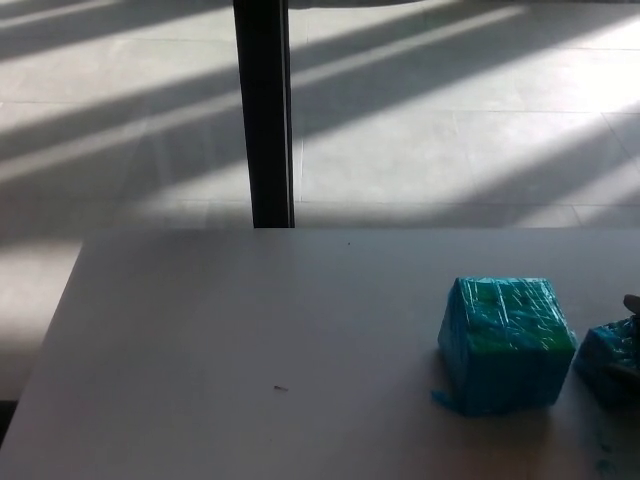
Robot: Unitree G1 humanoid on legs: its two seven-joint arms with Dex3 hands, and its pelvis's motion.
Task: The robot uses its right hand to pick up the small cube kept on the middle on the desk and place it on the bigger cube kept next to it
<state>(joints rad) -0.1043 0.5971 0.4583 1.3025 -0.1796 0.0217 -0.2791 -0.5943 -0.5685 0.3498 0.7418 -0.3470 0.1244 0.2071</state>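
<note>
Grey and matte, tabletop (pixel 250 340) spread across the lower half of the head view, in shade, marked only by a tiny dark speck (pixel 280 388) left of centre and a few teal flecks (pixel 603 462) near the bottom right corner. Stood on the right part of that surface: bigger cube (pixel 505 343), wrapped in crinkled teal-blue tape with greenish patches on top, a loose scrap of tape sticking out at its lower left corner. Sat just beside it to the right, cut off by the picture's edge: small cube (pixel 609 364), same teal wrapping, resting on the tabletop and not on the larger block. Showed only as two dark fingertips at the right edge, one at the small cube's top and one lower, across its side: right hand (pixel 632 304), fingers spread. Lay beyond the far edge: pale tiled floor (pixel 450 130), crossed by slanting bands of sunlight and shadow. Rose from that floor behind the tabletop, left of centre: dark upright post (pixel 262 110).
</note>
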